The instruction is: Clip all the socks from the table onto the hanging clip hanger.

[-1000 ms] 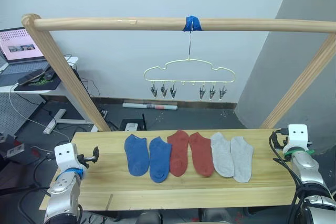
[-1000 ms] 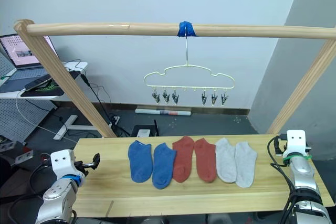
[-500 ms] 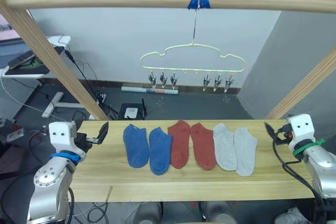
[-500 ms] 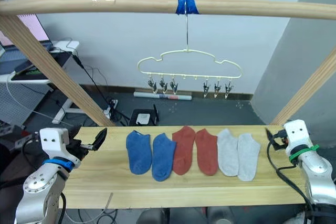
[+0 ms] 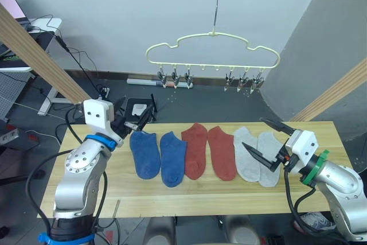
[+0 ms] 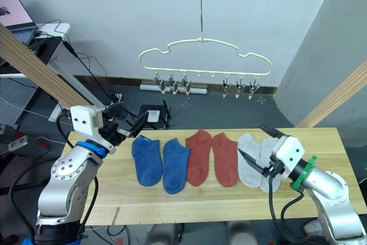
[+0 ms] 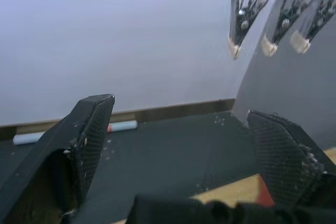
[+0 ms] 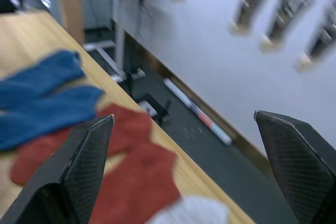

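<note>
Nothing clipped yet: six socks (image 5: pixel 207 152) lie in row mid table (image 5: pixel 321 199); clip hanger (image 5: pixel 212 54) hangs above, far side, clips bare. My left gripper (image 5: pixel 139 117) spread near blue pair; my right gripper (image 5: pixel 267 143) spread over grey pair.

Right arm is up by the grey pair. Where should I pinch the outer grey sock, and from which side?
Judging by its pose, take the outer grey sock at its far cuff end, nearest the clip hanger. It lies flat on the table, with no neighbour on its right edge, so bring the open right gripper down from above on that side, clear of the inner grey sock.
</note>
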Robot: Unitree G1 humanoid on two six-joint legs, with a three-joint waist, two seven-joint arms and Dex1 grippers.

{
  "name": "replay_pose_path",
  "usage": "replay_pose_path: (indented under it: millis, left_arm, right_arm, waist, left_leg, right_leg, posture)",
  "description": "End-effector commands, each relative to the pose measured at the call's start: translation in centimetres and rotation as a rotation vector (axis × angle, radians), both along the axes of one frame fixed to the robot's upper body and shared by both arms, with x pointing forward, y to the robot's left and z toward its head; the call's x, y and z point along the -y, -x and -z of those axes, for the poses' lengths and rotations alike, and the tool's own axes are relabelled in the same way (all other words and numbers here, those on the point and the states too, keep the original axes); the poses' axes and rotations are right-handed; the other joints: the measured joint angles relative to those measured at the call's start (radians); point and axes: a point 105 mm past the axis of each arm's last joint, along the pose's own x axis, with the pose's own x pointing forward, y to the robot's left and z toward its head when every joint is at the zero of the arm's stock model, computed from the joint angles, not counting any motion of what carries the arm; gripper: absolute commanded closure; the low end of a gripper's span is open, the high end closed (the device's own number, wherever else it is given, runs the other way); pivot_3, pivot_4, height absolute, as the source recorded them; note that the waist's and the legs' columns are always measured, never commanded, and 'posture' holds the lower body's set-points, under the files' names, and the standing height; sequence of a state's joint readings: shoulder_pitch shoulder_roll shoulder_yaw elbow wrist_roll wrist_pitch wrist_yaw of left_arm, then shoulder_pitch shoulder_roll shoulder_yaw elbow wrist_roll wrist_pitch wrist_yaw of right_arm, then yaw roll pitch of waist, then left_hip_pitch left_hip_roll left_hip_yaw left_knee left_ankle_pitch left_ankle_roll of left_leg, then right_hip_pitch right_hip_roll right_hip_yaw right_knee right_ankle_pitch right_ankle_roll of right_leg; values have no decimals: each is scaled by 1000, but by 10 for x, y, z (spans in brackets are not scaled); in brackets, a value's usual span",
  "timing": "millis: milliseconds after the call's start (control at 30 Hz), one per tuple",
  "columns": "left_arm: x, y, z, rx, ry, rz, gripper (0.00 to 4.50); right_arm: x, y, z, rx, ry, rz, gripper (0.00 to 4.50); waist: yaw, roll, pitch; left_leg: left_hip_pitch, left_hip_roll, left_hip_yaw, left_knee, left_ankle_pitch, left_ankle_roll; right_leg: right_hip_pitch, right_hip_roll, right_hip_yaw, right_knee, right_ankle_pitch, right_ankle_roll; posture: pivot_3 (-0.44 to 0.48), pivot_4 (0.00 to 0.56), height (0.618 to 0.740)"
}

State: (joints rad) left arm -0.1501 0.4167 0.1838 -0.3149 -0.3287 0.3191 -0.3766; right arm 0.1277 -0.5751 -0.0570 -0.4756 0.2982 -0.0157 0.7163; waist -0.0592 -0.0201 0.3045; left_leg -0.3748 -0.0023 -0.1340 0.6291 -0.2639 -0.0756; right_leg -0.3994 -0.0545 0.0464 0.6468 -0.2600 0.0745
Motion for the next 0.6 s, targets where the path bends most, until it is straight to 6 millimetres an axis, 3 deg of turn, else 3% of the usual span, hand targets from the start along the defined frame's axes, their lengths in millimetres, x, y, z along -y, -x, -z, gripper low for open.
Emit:
replay_pose_path:
  millis: [33,333,600]
  left_arm:
    - [11,0,-15,72,-10,17,8]
    - [40,-21,-36,154,52,64,8]
    - [47,-35,-51,207,76,69,8]
  right_arm:
    - [-20,9,-24,84,-63,-77,0]
    - [-44,4,-62,172,-182,-93,0]
    - [-58,1,-86,184,-245,-110,0]
  waist:
    - [0,-1,3]
    - [1,-3,11]
    - [-3,-3,13]
  left_leg:
    - [-4,0,0,1,0,0]
    - [-8,0,-1,1,0,0]
    - [-9,0,-1,1,0,0]
  right_leg:
    - [-4,0,0,1,0,0]
    - [-7,0,-1,1,1,0]
    - [-9,0,-2,1,1,0]
  posture:
    - [-71,339,740]
    - [-110,346,740]
    - [-130,348,740]
